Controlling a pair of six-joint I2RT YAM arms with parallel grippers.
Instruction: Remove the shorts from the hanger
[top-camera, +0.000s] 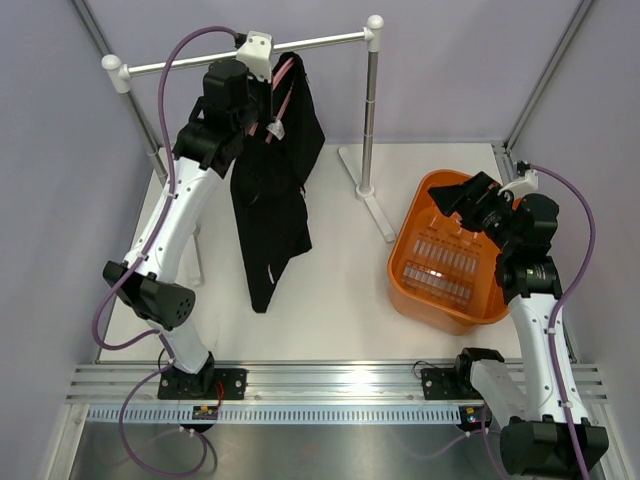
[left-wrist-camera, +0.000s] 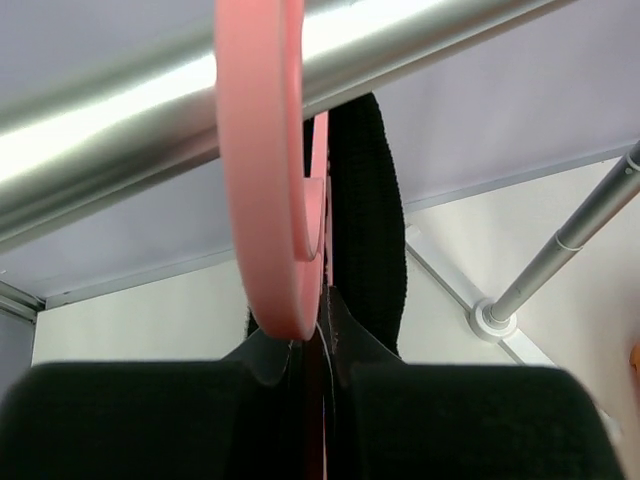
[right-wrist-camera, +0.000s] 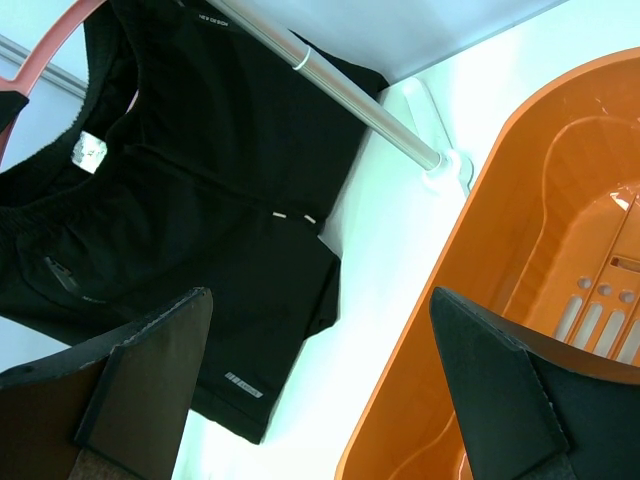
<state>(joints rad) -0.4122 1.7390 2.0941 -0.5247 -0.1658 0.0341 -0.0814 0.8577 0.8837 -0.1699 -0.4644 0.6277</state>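
Shorts are hung on the pink hanger, whose neck is pinched by the left gripper; the right gripper is held spread over an orange basket.

In the top view the thin pink plastic hanger shows only as slivers, the rest buried in the limp black fabric shorts and behind the left arm's white camera mount; the left gripper loses its tips against that fabric. From the left wrist the hook is a blurred band cut by the top edge, and the dark fingers are blurs cropped at the bottom. From the right wrist the print on the small white label is unreadable, and the orange plastic basket runs off right and bottom
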